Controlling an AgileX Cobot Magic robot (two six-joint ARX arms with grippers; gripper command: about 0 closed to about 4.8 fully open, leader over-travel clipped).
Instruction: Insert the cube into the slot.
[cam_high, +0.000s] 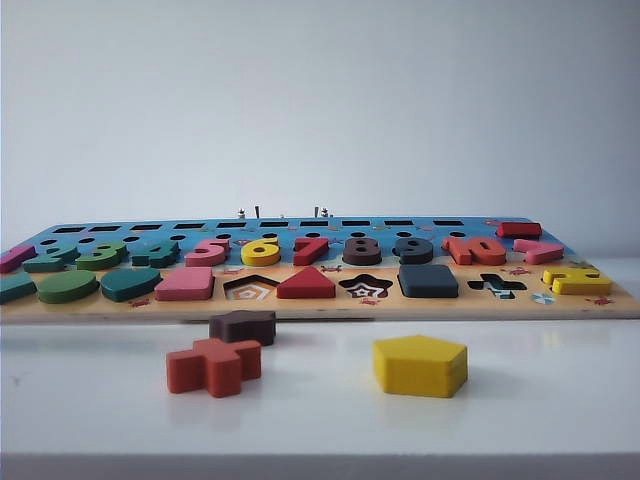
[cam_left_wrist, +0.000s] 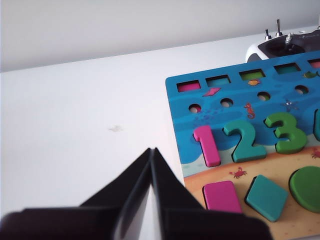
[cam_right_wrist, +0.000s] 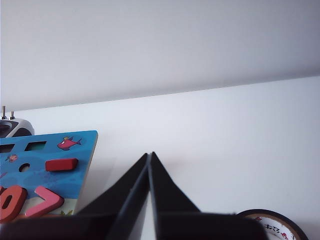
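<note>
On the puzzle board (cam_high: 330, 305), the cube (cam_high: 428, 281) already sits in its slot. Left gripper (cam_left_wrist: 151, 150) and right gripper (cam_right_wrist: 150, 154) hang over the bench (cam_high: 320, 400), fingers closed, empty.

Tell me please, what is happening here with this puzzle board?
Nothing is being handled now. The dark navy cube already sits on the puzzle board, apparently in its square slot. The left tool and right tool are both shut and empty, above the white table. The red cross, brown star and yellow pentagon lie loose in front.
</note>
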